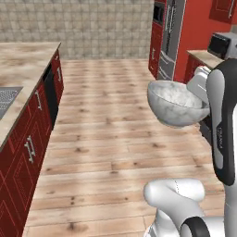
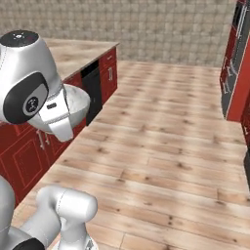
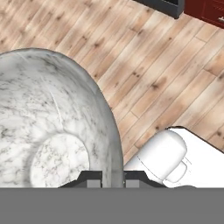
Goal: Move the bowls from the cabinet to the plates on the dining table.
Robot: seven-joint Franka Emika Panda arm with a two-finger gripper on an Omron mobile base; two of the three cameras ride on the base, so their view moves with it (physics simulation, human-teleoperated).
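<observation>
A grey-white marbled bowl [image 1: 175, 102] hangs in the air above the wooden floor, roughly upright. My gripper [image 3: 112, 179] is shut on its rim, one fingertip inside the bowl [image 3: 48, 131] and one outside. From the right base camera, part of the bowl [image 2: 80, 103] shows behind my white hand. The other bowl, the plates and the dining table are out of view. Which red front here is the cabinet I cannot tell.
A marble counter [image 1: 23, 62] with red fronts and a black dishwasher [image 1: 50, 95] runs along the left. A steel fridge [image 1: 169, 37] in red casing and a counter with a microwave [image 1: 221, 45] stand at the right. Wooden floor [image 2: 166, 132] lies between them.
</observation>
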